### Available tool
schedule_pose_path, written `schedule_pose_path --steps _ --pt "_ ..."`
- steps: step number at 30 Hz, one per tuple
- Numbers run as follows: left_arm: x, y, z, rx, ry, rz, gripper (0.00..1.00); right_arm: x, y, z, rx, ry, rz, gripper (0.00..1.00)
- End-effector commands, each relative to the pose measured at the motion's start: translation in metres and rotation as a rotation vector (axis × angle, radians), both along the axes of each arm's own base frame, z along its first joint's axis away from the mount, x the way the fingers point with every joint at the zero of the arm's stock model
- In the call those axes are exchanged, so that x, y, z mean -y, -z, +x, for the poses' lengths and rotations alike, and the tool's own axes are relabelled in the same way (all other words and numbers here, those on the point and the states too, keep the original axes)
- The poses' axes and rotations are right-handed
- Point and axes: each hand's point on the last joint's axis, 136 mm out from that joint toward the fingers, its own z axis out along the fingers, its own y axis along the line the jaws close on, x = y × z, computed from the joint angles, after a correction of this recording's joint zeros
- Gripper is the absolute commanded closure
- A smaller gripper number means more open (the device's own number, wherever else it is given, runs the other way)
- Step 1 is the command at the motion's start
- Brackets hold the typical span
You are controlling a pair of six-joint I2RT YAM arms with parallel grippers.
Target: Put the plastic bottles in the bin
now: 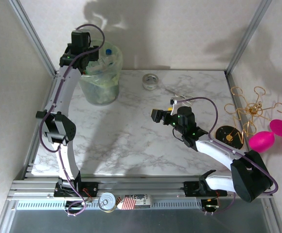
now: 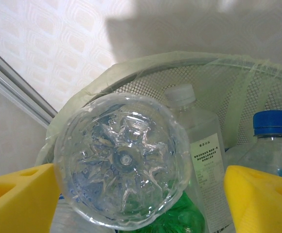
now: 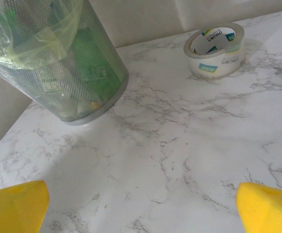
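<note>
The tape roll (image 3: 215, 48), ahead-right of the right gripper (image 3: 141, 206), reads "deli" in blue. The white-capped bottle (image 2: 199, 131) has label print too small to read. The left gripper (image 2: 133, 194) is spread wide, and the clear bottle (image 2: 121, 160) sits between its fingers, clear of the right one, above the bin (image 2: 219, 82). The right gripper gapes wide and holds nothing.

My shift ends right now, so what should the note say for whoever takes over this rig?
Left gripper: open over the bin, a clear bottle between its pads, base toward the camera, a gap on the right side.
Right gripper: open, empty, above the table.
Done: a white-capped bottle, a blue-capped bottle and a green bottle already lie in the bin.
Left: let the clear bottle drop in; it looks like the last. The tape roll stays out.
</note>
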Motion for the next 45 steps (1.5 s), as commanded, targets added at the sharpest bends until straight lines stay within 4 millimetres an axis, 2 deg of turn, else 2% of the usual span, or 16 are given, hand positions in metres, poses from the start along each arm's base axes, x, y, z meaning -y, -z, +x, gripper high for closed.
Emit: schedule_pose_path --steps 1,6,8,14,18,22,29,32,34,37,40,45 --pt "0.001 -0.024 -0.006 0.053 0.001 -0.034 0.11 0.003 -0.004 0.002 0.018 0.008 -0.004 0.01" --pt "0.012 -0.048 -0.012 0.115 0.04 -0.106 0.09 0.001 -0.004 0.004 0.015 0.003 -0.003 0.01" --pt "0.018 -0.05 -0.01 0.127 0.069 -0.142 0.08 -0.001 -0.003 0.004 0.011 -0.002 0.003 0.01" --pt "0.038 -0.035 0.009 0.106 0.135 -0.232 0.09 0.0 -0.005 0.002 0.014 -0.001 0.012 0.01" --pt "0.043 -0.026 0.019 0.1 0.142 -0.259 0.09 0.004 -0.008 0.001 0.02 0.009 0.002 0.01" --pt "0.051 -0.021 0.025 0.1 0.168 -0.301 0.1 0.004 -0.009 0.001 0.025 0.012 0.002 0.01" --pt "0.062 -0.002 0.036 0.075 0.185 -0.36 0.11 0.004 -0.014 0.0 0.03 0.009 0.01 0.01" --pt "0.064 -0.004 0.037 0.08 0.186 -0.368 0.12 0.007 -0.014 -0.002 0.033 0.018 0.003 0.01" --pt "0.067 -0.014 0.034 0.099 0.195 -0.369 0.12 0.009 -0.016 -0.002 0.04 0.025 0.0 0.01" --pt "0.07 -0.04 0.023 0.146 0.205 -0.36 0.11 0.011 -0.015 0.001 0.04 0.035 -0.015 0.01" --pt "0.07 -0.073 0.007 0.205 0.212 -0.349 0.08 0.011 -0.016 0.006 0.04 0.049 -0.039 0.01" --pt "0.067 -0.131 -0.031 0.318 0.23 -0.355 0.01 0.019 -0.024 0.016 0.069 0.094 -0.074 0.01"
